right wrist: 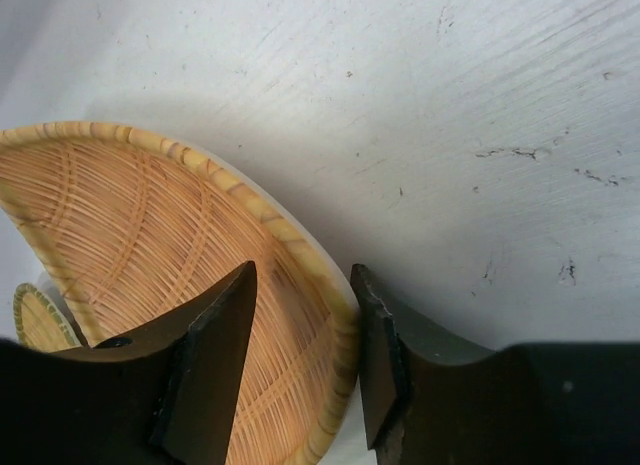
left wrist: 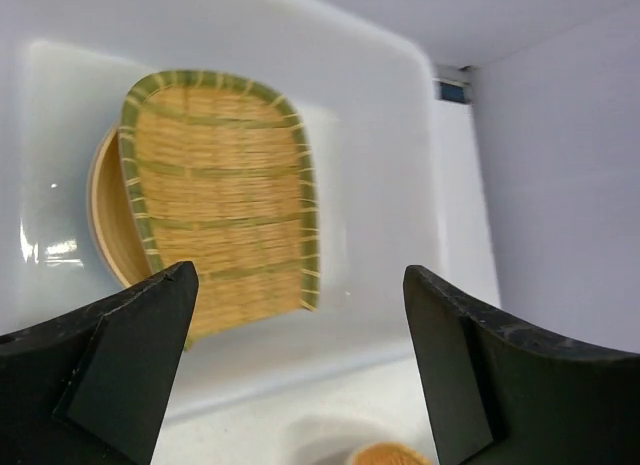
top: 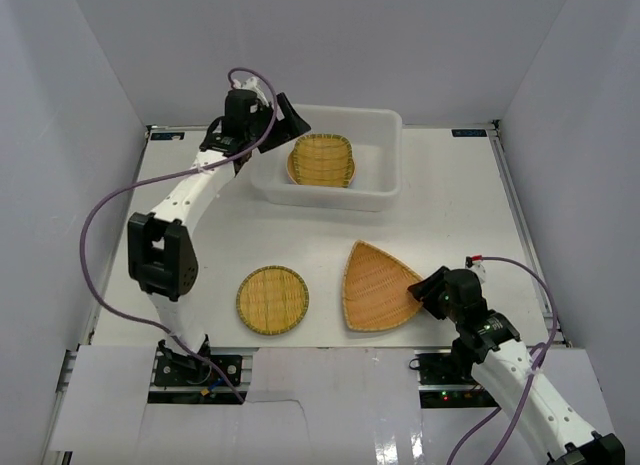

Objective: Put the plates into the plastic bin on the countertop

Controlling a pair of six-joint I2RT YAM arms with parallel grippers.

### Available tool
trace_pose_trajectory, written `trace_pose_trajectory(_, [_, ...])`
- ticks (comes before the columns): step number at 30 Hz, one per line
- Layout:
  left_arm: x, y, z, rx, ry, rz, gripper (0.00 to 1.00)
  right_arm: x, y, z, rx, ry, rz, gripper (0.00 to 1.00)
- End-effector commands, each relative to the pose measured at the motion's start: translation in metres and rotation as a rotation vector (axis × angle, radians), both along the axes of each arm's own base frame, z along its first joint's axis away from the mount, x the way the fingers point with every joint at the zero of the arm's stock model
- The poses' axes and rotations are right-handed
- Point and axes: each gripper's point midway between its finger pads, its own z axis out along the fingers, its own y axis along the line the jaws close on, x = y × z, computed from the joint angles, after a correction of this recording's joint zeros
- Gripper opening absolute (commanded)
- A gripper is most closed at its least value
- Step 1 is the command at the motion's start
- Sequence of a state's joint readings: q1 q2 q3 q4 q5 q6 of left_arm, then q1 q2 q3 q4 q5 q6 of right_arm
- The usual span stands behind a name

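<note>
From above, the white countertop (top: 450, 205) is lying between pale grey walls. The plastic bin (top: 385, 160) is sitting at the middle of the far edge, holding a rectangular bamboo tray (top: 322, 160). The left gripper (top: 285, 120) is hovering over the bin's far left corner. Toward the near edge, a round bamboo tray (top: 272, 300) is lying left of centre and a fan-shaped bamboo tray (top: 378, 285) just right of centre, the two apart. The right gripper (top: 430, 290) is reaching the fan tray's right-hand corner.

The left wrist camera is looking down into the plastic bin (left wrist: 380, 135). The rectangular bamboo tray (left wrist: 220, 200) is lying on top of a cream round plate (left wrist: 105, 220), whose edge is peeking out on one side. The left gripper (left wrist: 298, 275) is spread wide and holding nothing.

On the right wrist camera, the right gripper (right wrist: 302, 285) is straddling the rim of the fan-shaped bamboo tray (right wrist: 130, 225), one finger (right wrist: 215, 365) over the weave and the other outside, above the countertop (right wrist: 450, 135). The gap is narrow; whether the fingers are pressing the rim cannot be told. A sliver of the round bamboo tray (right wrist: 40, 320) is showing beyond.
</note>
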State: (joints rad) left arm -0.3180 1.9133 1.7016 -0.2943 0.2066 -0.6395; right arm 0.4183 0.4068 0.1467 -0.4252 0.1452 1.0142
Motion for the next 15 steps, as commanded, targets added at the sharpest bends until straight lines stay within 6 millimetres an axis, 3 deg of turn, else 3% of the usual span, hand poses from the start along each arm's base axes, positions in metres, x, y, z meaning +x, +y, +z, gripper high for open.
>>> trace_pose_trajectory(1, [-0.045,0.006,0.105,-0.047,-0.227,-0.065,0.95,-0.013,-0.018,-0.025,-0.064,0.061,-0.054,0.49])
trace_pose_trajectory(4, [-0.099,0.020,0.105,-0.040,-0.233,-0.098,0.95,-0.007,-0.016,-0.013,-0.055,0.007,-0.043,0.29])
trace_pose_trajectory(5, [-0.113,0.025,0.100,-0.033,-0.228,-0.097,0.95,-0.004,-0.014,-0.007,-0.059,-0.017,-0.024,0.20])
trace_pose_trajectory(6, [-0.139,0.037,0.090,-0.016,-0.211,-0.086,0.95,-0.002,-0.013,-0.001,-0.055,-0.036,-0.013,0.15])
trace_pose_trajectory(7, [-0.152,0.044,0.083,0.004,-0.207,-0.083,0.95,-0.002,-0.010,0.003,-0.048,-0.047,0.003,0.10])
trace_pose_trajectory(11, [-0.214,0.080,0.062,0.071,-0.218,-0.025,0.92,0.006,-0.002,0.035,-0.032,-0.137,0.053,0.08])
trace_pose_trajectory(14, [-0.254,0.110,0.063,0.115,-0.273,0.049,0.93,0.010,0.009,0.071,0.002,-0.211,0.116,0.08])
trace_pose_trajectory(15, [-0.265,0.122,0.068,0.126,-0.305,0.093,0.94,0.009,0.015,0.093,0.027,-0.245,0.151,0.08])
